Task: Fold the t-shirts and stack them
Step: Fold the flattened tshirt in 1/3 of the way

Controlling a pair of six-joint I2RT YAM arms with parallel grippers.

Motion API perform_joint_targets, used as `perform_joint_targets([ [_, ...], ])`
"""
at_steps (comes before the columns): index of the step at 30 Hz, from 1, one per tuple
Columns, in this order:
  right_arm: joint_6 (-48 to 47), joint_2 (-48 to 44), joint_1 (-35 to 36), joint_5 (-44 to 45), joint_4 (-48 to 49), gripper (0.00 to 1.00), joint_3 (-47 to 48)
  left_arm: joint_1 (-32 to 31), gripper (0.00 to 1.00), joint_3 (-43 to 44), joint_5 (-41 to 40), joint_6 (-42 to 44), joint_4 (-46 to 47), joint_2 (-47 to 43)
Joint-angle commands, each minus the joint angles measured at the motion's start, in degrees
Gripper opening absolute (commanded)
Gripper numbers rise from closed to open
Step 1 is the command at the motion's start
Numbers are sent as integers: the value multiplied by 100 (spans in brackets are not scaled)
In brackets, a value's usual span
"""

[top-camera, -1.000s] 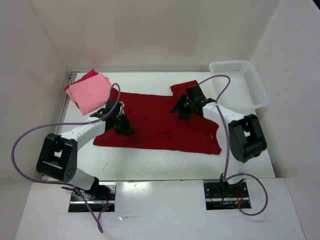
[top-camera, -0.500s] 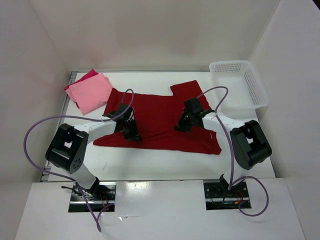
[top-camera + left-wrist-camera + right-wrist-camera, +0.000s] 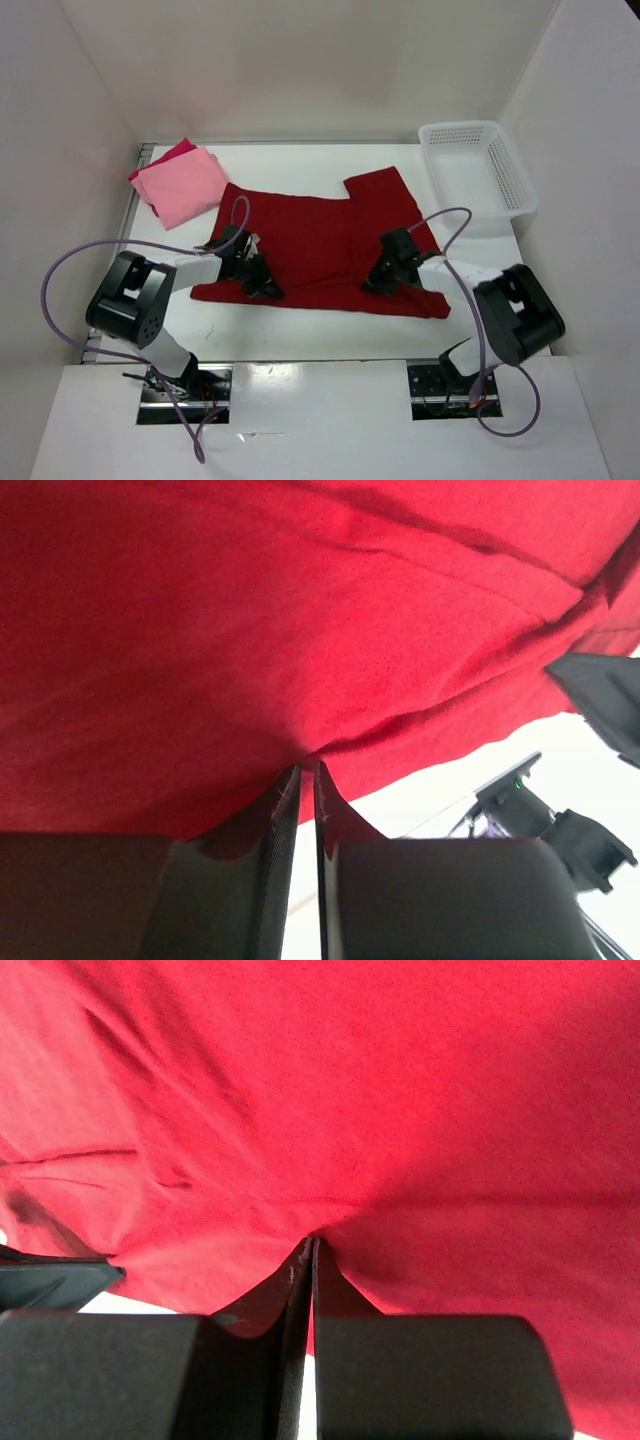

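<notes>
I have the left tool (image 3: 258, 282) clenched on the near hem of the dark red shirt (image 3: 320, 240). In its wrist camera the two fingers (image 3: 285, 815) stand almost together, with only a thin slit between them. The cloth puckers into a small peak right at their tips. Red fabric fills everything ahead of this tool, creased in long folds, and a strip of white surface (image 3: 320, 322) shows under the hem to its right.

The right tool (image 3: 381, 284) is also clamped on the same shirt, at the near hem, well in from the right-hand corner. Its fingers (image 3: 335, 1295) are pressed flat against each other, and the cloth gathers to a point where they meet.

From above, the shirt lies spread out on the surface. It spans the gap between the two tools and reaches away from both of them. One short sleeve juts out beyond the right tool.

Beyond the left tool and off to its left sits the folded salmon pink shirt (image 3: 183, 187), just beside the far corner of the dark red one; I cannot tell if they touch. The crimson-pink shirt (image 3: 172, 152) peeks out from under the salmon one's far edge. The white basket (image 3: 514, 172) stands beyond the right tool and to its right, near the sleeve.
</notes>
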Motion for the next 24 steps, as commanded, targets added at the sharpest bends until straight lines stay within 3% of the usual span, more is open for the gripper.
perform_joint_targets([
  [1,331,-731,50,151,-642,5,-602,-20,18,-638,66,-26,-658,-87],
  [5,535,-2091,50,73,-1161,8,-1059,-20,22,-876,331,-140,-1008,-456],
  [8,676,-2725,50,-191,-1469,11,-1200,33,22,-876,383,-122,-1571,-1236],
  [11,571,-2904,-2,-192,-1593,16,-930,85,29,-746,384,-245,-1967,-1730],
  [15,-8,-2238,-55,-113,-1541,23,186,410,46,605,-98,-89,-2118,-2101],
  [17,-395,-1851,-160,-113,-1252,22,801,735,47,1555,-554,96,-1925,-1682],
  [18,-492,-1432,-160,-174,-1137,11,969,867,47,1776,-617,184,-1584,-1488],
  [19,-589,-1210,-160,-235,-1058,5,1318,1129,44,2004,-766,359,-1459,-1251],
  [20,-764,-1008,-160,-323,-987,2,1496,1227,32,2415,-1229,431,-1293,-761],
  [21,-827,-649,-160,-376,-908,0,1785,1324,28,2602,-1407,501,-1221,-495],
  [24,-1037,-260,-160,-438,-776,0,2120,1658,23,3393,-1883,747,-1168,603],
])
